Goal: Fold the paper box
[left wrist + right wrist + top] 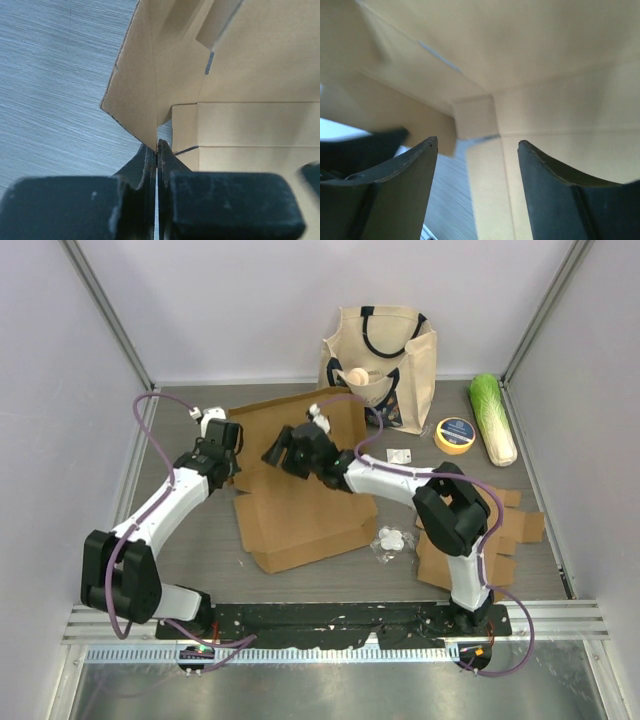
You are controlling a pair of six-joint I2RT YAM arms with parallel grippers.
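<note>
The box (300, 515) lies mid-table as a part-folded blank, its base flat and its far panel raised on edge, with both grippers at that raised panel. The left gripper (228, 442) is at the panel's left end, and in the left wrist view its fingers (145, 165) are pressed fully together with the lower corner of a side flap (137, 85) running in between the tips, so it seems to pinch that flap. The right gripper (282, 452) hangs over the box just inside the raised panel, near the left gripper but apart from it. In its wrist view its fingers (415, 170) stand well apart with nothing between them, and the inner corner of the box fills the space beyond. A tote bag (380, 350) stands behind the box, with its foot close to the panel's right end. To the right lie a roll of yellow tape (455, 435) and a cabbage (494, 418), both well clear of the grippers. More cardboard blanks (505, 530) are stacked by the right arm's base, and a small plastic packet (392, 540) lies between them and the box. The left arm reaches forward along the box's left side. The right arm bends at the elbow and stretches leftward across the box.
</note>
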